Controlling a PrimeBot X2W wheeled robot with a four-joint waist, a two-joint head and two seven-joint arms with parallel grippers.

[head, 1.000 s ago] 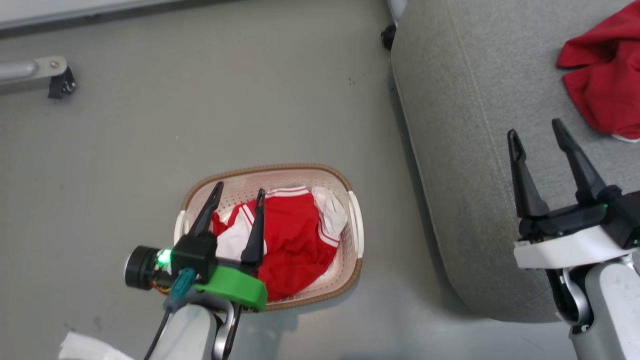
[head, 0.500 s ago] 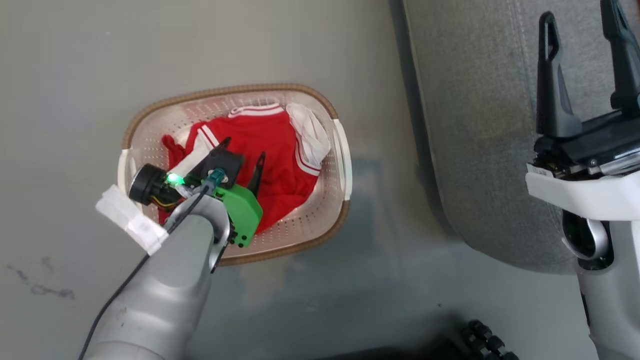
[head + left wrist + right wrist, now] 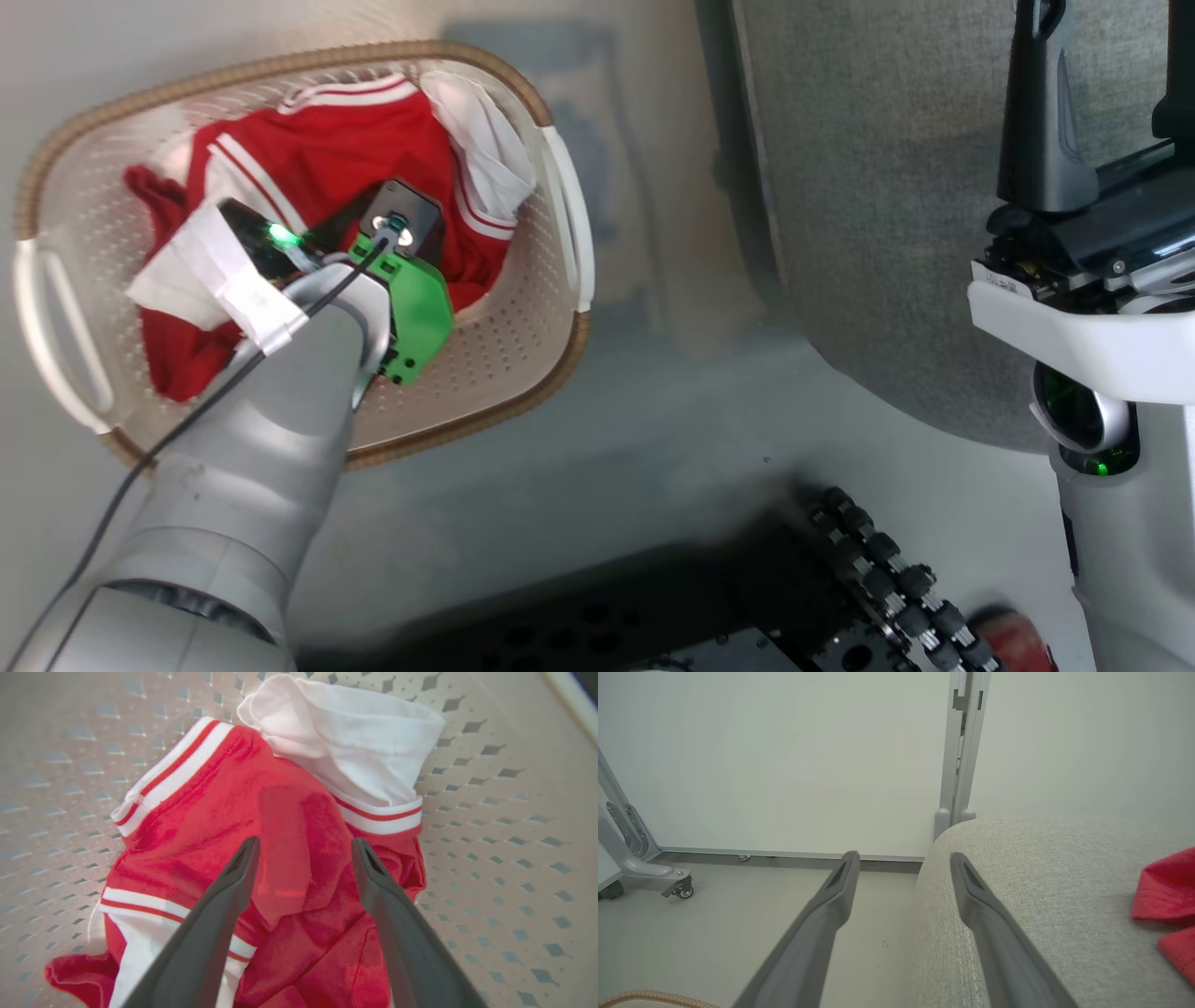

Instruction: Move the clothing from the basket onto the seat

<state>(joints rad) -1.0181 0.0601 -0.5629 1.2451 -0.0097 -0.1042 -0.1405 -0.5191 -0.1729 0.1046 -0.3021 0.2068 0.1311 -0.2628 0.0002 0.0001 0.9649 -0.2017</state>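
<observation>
Dropping in the last second from above the rim into the basket at the head view's upper left, the left gripper hangs spread and empty close over the clothing bunched inside, so a grasp looks next.

The open pincer rises from bottom centre; the seat lies lower right, red cloth at its right edge; basket rim lower left.

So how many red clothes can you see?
2. One red and white garment lies in the basket. Another red piece lies on the grey seat, partly cut off at the picture's edge. More could hide under the first.
</observation>
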